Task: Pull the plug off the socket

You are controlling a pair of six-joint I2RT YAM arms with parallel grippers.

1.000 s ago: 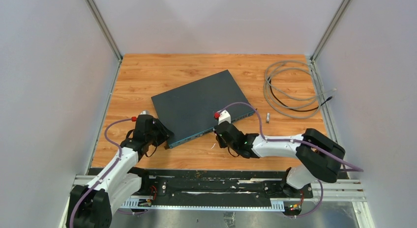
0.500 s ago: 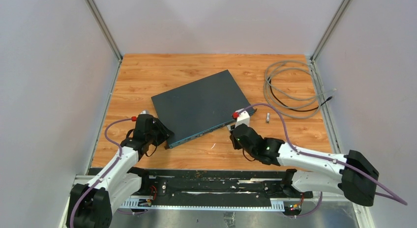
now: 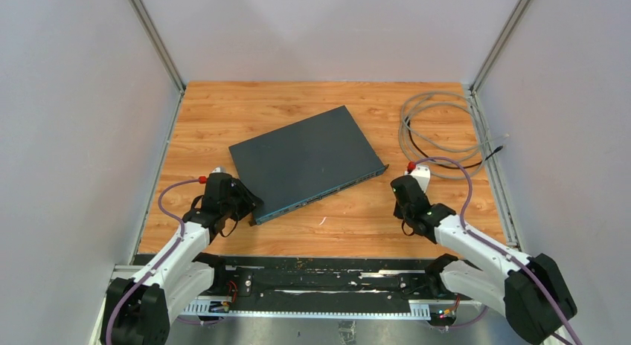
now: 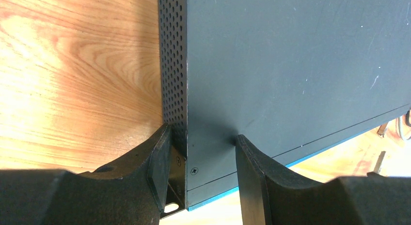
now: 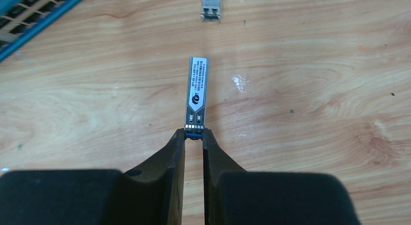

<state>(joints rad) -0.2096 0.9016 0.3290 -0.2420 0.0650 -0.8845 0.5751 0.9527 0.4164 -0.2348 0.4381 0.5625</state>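
The dark network switch (image 3: 303,161) lies at an angle mid-table; its blue port face (image 5: 29,11) shows at the top left of the right wrist view. My left gripper (image 4: 203,152) is shut on the switch's near left corner (image 4: 203,137), one finger on the perforated side, one on the top. My right gripper (image 5: 194,134) is shut on the tail of a slim metal plug module (image 5: 197,91), free of the switch and held over the wood. In the top view the right gripper (image 3: 408,190) is right of the switch.
A second small metal module (image 5: 211,10) lies on the wood ahead of the held one. A coil of grey and black cable (image 3: 439,133) lies at the back right. Grey walls close in both sides of the wooden table (image 3: 223,114).
My right gripper has drawn away from the switch's front face to the right, carrying the plug module clear of its socket. The left gripper has stayed on the switch corner.
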